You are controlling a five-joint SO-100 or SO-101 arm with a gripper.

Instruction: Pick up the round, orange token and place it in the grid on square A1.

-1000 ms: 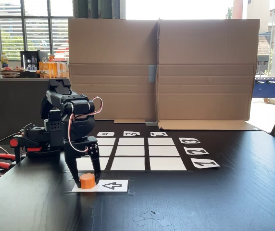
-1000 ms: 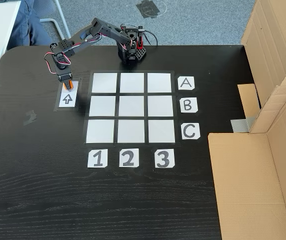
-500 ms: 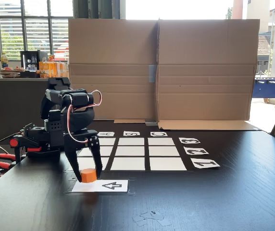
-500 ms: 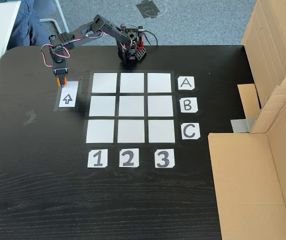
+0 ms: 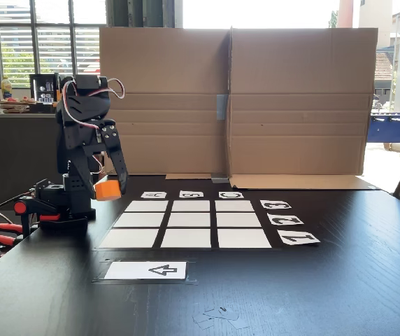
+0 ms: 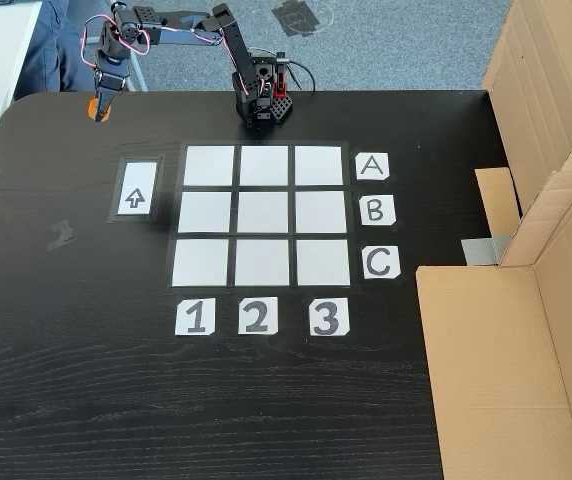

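Black wooden table (image 6: 266, 400), cardboard screens behind.

Token (image 5: 107, 188): orange puck, pinched between the closed-in fingers of the gripper (image 5: 109, 187); seen from above (image 6: 99, 106) it hangs near the table's edge. A second ago it sat on the arrow card (image 5: 146, 270); that card is now bare, so the pick is done.

Grid (image 6: 263, 216): nine white cells, all vacant.

A1 (image 6: 209, 166): corner cell nearest the card, well apart from the token. Carry and placement remain.
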